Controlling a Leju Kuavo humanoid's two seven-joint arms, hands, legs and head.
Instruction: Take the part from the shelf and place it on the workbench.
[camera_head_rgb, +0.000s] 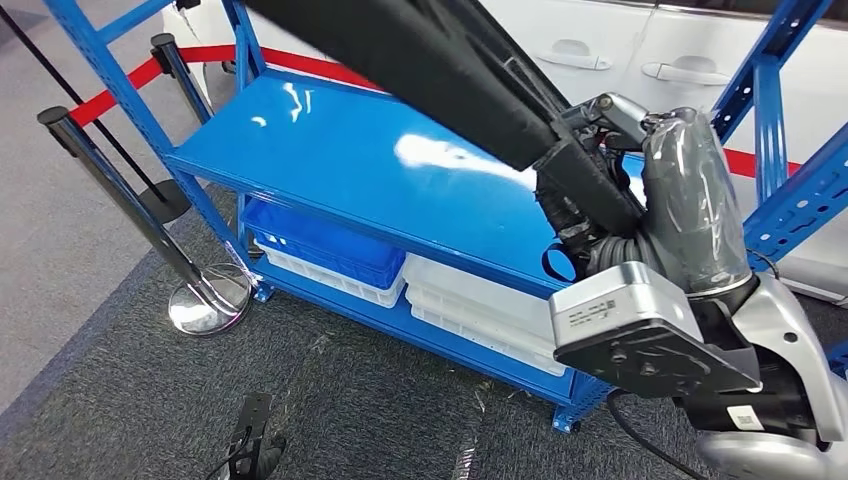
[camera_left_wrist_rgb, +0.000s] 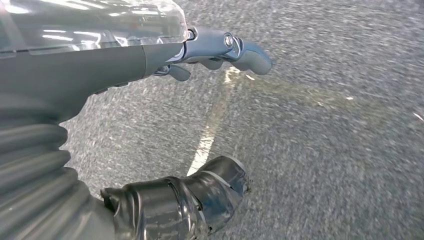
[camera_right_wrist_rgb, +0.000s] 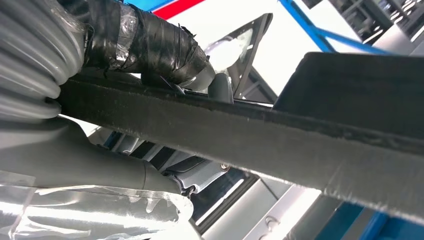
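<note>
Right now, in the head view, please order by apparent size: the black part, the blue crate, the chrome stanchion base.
1. black part, though nearness to the camera enlarges it
2. blue crate
3. chrome stanchion base

The black part runs off the top edge; it hides the right robot hand's fingers — grip unclear.

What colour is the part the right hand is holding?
Black; the part, held by the right hand, shows best in the head view.

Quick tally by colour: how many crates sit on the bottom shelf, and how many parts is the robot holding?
Blue crates: 1
White crates: 3, one under the blue, two beside it
Black part, held by right hand: 1
Total: 5
</note>
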